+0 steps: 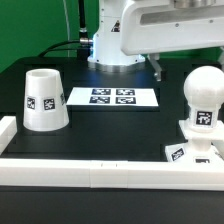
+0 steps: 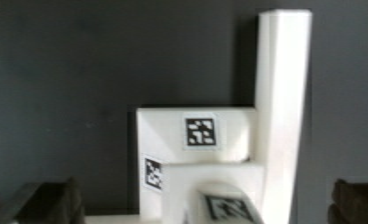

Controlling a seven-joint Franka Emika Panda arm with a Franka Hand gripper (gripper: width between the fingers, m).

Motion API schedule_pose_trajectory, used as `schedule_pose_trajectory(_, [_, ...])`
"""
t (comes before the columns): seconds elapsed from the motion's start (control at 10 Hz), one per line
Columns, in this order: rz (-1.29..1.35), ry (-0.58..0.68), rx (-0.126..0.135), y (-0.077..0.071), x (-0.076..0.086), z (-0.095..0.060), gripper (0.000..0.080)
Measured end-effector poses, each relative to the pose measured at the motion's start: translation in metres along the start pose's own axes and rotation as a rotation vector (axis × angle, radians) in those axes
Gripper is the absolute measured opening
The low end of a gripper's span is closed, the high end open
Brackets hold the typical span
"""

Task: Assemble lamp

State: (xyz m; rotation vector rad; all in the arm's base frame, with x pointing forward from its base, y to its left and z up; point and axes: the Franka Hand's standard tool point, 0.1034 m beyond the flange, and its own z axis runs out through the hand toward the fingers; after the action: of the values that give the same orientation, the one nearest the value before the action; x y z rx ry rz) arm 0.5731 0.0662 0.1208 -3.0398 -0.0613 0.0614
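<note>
The white bulb [image 1: 205, 98] stands upright on the square base [image 1: 190, 152] at the exterior view's right, against the front rail. The tapered shade [image 1: 44, 101] stands mouth down at the exterior view's left, apart from them. In the wrist view the base [image 2: 195, 150] and the bulb's tagged neck [image 2: 227, 203] lie below my gripper [image 2: 199, 204]. Its dark fingers [image 2: 39, 202] stand wide apart on either side of the bulb without touching it. The gripper is open and empty. The arm's white hand [image 1: 172, 28] hangs high above the table.
The marker board [image 1: 112, 97] lies flat at the table's middle back. A long white rail [image 1: 100, 176] runs along the front and another [image 1: 6, 132] along the exterior view's left. A rail [image 2: 284, 100] also shows beside the base in the wrist view. The robot's pedestal [image 1: 112, 45] stands at the back.
</note>
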Motion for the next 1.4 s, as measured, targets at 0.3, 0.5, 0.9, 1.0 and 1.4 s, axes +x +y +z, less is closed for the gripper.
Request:
schedule_pose_trajectory(0.3, [-0.159, 0.014, 0.005, 0.079, -0.045, -0.017, 0.0698])
schedule_pose_trajectory(0.5, [-0.157, 0.026, 0.002, 0.108, -0.051, -0.029, 0.0698])
schedule_pose_trajectory(0.9, [-0.165, 0.022, 0.002, 0.104, -0.051, -0.025, 0.0698])
schedule_pose_trajectory(1.0, [-0.167, 0.021, -0.001, 0.104, -0.052, -0.023, 0.0698])
schedule_pose_trajectory(1.4, [-0.289, -0.017, -0.005, 0.158, -0.115, -0.016, 0.0698])
